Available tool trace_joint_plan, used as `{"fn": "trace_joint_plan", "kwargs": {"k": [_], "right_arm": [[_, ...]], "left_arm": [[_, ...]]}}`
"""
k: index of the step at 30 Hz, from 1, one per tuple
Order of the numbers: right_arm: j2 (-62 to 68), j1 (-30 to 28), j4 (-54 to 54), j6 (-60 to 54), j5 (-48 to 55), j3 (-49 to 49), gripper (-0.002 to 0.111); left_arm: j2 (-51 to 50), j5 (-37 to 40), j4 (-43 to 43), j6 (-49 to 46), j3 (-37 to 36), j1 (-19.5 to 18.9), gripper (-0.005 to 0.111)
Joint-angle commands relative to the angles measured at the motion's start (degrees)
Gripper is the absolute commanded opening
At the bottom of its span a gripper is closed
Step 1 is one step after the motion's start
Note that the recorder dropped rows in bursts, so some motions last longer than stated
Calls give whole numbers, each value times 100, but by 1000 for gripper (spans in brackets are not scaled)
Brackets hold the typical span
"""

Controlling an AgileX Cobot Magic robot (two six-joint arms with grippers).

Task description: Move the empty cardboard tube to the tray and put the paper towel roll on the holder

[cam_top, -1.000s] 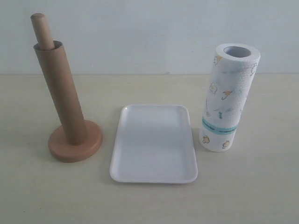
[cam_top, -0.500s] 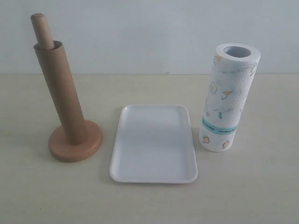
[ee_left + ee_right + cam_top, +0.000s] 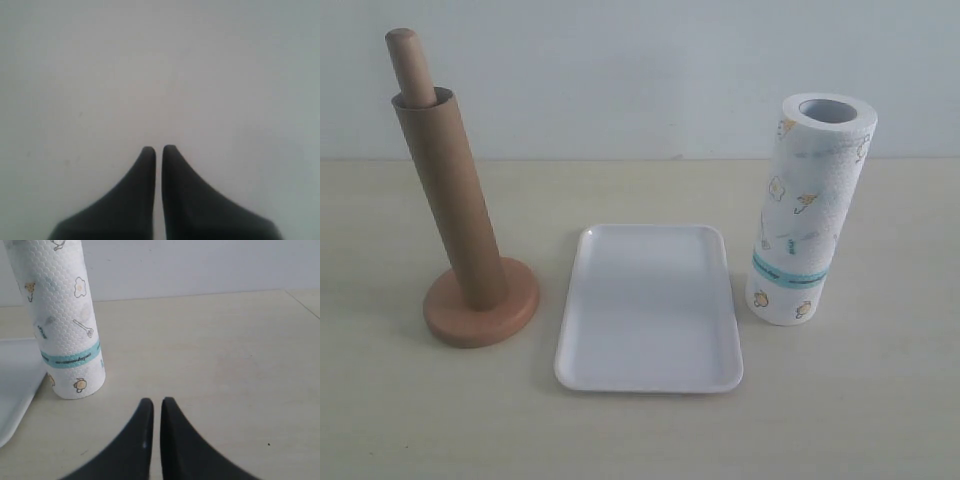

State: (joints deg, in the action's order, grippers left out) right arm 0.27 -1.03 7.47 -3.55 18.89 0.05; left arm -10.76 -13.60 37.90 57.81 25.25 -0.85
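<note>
Plainly, the empty cardboard tube [image 3: 450, 200] is standing sleeved over the post of the holder [image 3: 480, 315], its long axis running nearly upright with a slight lean, and the post's rounded top is poking out above the tube's open mouth; that is the relation the coming move is turning on, since the tube is likely needing to travel up along the post before it can go sideways. The left gripper [image 3: 158, 149] is showing its jaws pressed together on nothing, and its camera is facing only a blank pale surface, so which way the tube lies from it cannot be told; judging by sides, the left arm is probably the nearer one. The right gripper [image 3: 157, 401] is likewise holding its jaws together and empty, hovering over the table [image 3: 860, 400] with the paper towel roll [image 3: 810, 210] standing upright on its end near it. The tray [image 3: 650, 385] is lying flat and bare between holder and roll, near the holder's base and nearly touching the roll; its long side is running away from the exterior camera, so the tube is probably needing to be laid lengthwise to fit inside the rim. Open room is showing above the tube and along the table's front.
</note>
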Motion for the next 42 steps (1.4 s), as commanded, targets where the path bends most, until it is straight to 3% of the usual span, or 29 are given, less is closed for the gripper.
{"fn": "trace_joint_plan", "kwargs": {"k": [1, 2, 4, 8, 10, 12, 13, 17, 19, 28, 31, 35, 37, 39, 42], "right_arm": [[-27, -13, -15, 0, -30, -5, 5], [-27, -13, -15, 0, -30, -5, 5], [-27, -13, -15, 0, -30, -5, 5], [-27, -13, -15, 0, -30, -5, 5], [-27, -13, -15, 0, -30, -5, 5], [-27, -13, -15, 0, -30, -5, 5], [-27, -13, -15, 0, -30, -5, 5], [-27, -13, -15, 0, -30, -5, 5], [-27, -13, -15, 0, -30, -5, 5], [-27, -13, -15, 0, -30, -5, 5], [-27, -13, -15, 0, -30, -5, 5], [-27, -13, -15, 0, -30, -5, 5], [-27, -13, -15, 0, -30, -5, 5], [-27, -13, -15, 0, -30, -5, 5], [-27, -13, -15, 0, -30, -5, 5]], "left_arm": [[-1206, -322, 3011, 2728, -9, 175, 4], [-1743, -941, 3782, 3180, -9, 175, 4], [-2505, -1364, 4428, 3123, -22, 175, 4], [-3485, -992, 4435, 2974, -199, 175, 4], [-3743, -933, 3948, 2520, -419, 175, 4], [-3855, -1083, 2447, 969, -808, 175, 4], [-3855, -1449, 1078, -270, -1142, 175, 4], [-3855, -2470, -829, -2241, -1874, 175, 4], [-3855, -2803, -1113, -2430, -2067, 175, 4], [-4523, -3273, -683, -2309, -2085, 175, 6], [-5061, -3672, -595, -2356, -1977, 175, 24], [-5730, -4108, -453, -2862, -1748, 175, 71], [-5981, -4322, -446, -2970, -1582, 175, 88], [-6206, -4444, -404, -2970, -1398, 175, 96], [-6561, -4469, -404, -3098, -1178, 175, 97]]}}
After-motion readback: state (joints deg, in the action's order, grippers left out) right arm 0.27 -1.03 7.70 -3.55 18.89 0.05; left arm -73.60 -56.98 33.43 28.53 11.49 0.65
